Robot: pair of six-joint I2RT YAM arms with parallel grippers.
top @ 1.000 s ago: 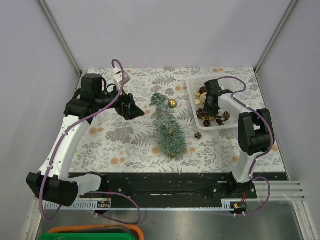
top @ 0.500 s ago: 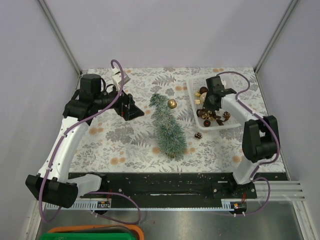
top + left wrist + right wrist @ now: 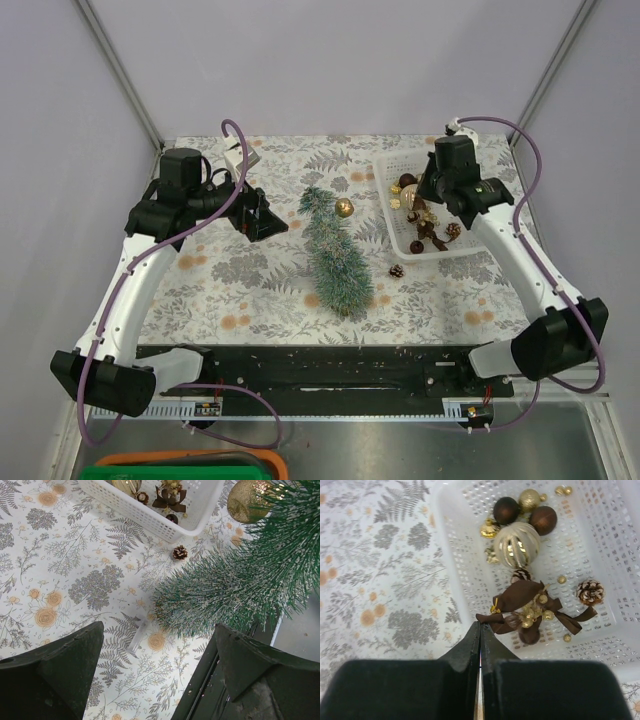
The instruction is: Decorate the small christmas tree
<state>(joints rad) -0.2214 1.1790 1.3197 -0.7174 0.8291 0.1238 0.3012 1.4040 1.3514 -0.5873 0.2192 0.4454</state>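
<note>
Here we see the small christmas tree (image 3: 335,255) standing upright on the flower-printed bench (image 3: 250,290), just to the left of the white basket (image 3: 440,254) and apart from it. Its narrow tip points up, and its broad end reaches past the basket's near wall. A gold bauble (image 3: 344,207) sits against the bristles near the tip, between tree and basket. A small pine cone (image 3: 397,270) lies on the bench just outside the basket's near left corner.

The right tool (image 3: 480,630) hangs over the basket with its two fingers pressed flat together. The tips sit right at the edge of a brown bow (image 3: 525,607) with a gold bead cluster. They may be pinching a thin loop of it, but we cannot tell from either view. Deeper in the basket lie a large pale gold bauble (image 3: 516,544), two dark brown baubles (image 3: 506,510) and a second pine cone (image 3: 590,591).

The left tool (image 3: 262,213) hovers well to the left of the basket, on the far side of the tree from it. Its fingers are spread wide with nothing between them, and its camera looks across the tree's broad end toward the basket.
</note>
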